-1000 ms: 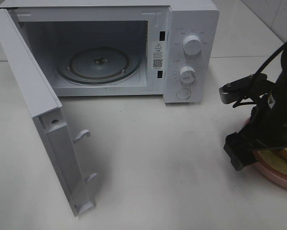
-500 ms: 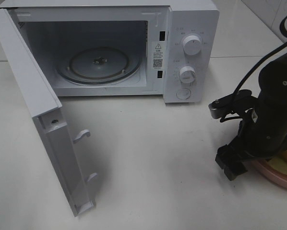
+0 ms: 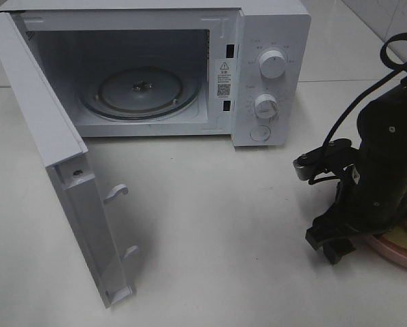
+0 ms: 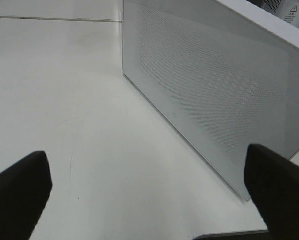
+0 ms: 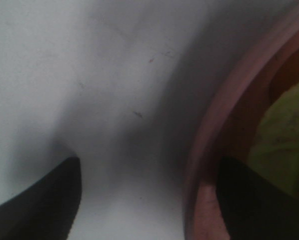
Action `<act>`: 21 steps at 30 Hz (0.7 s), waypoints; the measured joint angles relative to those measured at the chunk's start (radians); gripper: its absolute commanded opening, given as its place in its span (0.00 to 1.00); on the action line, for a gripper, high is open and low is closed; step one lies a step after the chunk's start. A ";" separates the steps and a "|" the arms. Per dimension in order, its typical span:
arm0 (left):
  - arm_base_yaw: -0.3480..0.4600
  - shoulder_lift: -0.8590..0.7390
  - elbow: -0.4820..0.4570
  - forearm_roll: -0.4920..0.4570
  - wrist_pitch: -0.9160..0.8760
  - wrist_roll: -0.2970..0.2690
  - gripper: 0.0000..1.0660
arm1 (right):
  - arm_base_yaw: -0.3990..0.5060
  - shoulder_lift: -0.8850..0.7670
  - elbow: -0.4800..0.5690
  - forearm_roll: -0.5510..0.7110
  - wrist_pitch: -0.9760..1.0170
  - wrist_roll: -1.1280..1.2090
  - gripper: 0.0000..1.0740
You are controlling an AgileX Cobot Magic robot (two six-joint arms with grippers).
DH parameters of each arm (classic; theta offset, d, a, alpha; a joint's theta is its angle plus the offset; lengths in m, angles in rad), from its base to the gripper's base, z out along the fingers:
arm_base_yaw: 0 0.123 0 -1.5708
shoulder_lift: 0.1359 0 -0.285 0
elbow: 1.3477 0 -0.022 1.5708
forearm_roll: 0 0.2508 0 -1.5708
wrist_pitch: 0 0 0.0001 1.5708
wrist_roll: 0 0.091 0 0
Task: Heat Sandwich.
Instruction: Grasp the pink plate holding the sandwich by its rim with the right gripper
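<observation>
The sandwich [image 5: 285,131] lies on a round pink plate [image 3: 396,255] at the table's right edge. In the high view my right arm hides almost all of it. My right gripper [image 3: 331,248] is open and low at the plate's left rim. In the right wrist view the pink rim [image 5: 223,125] lies between the two dark fingertips [image 5: 37,200], with one fingertip over the plate and the other over the bare table. My left gripper [image 4: 149,200] is open and empty, beside the open microwave door [image 4: 214,85]. It is out of the high view.
The white microwave [image 3: 271,68] stands at the back with its door [image 3: 60,170] swung wide open to the left. Its glass turntable [image 3: 139,92] is bare. Two knobs [image 3: 270,65] are on its right panel. A white table [image 3: 210,225] lies in front of it.
My right arm has swung a little left and lower over the plate's left edge, covering more of the sandwich. The microwave and door have not moved.
</observation>
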 measured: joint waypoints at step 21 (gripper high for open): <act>0.000 0.000 0.000 0.000 0.000 0.000 0.92 | 0.000 0.000 -0.005 -0.140 0.008 0.140 0.00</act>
